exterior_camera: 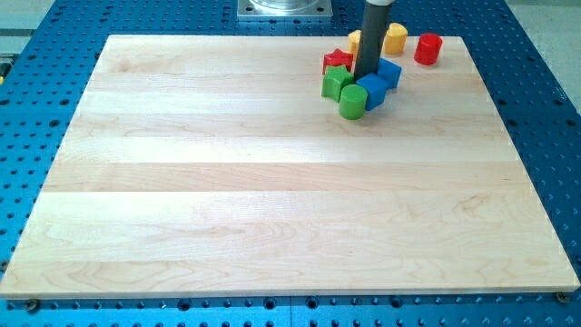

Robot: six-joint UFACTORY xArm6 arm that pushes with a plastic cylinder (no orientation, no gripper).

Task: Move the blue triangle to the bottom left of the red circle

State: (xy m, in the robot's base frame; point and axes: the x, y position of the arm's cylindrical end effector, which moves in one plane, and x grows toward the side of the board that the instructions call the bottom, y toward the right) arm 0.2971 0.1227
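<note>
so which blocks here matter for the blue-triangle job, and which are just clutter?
In play:
blue block nearest my tip, shape unclear
red cylinder
my tip, in the cluster

Clutter:
second blue block
red star
green blocks
yellow blocks

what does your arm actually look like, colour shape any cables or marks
Only a straight dark rod shows, round, nearly black, with a faint sheen down its side. No cables, markings or sleeves visible. My tip ends plainly among the blocks. The rest of the arm is out of view.
</note>
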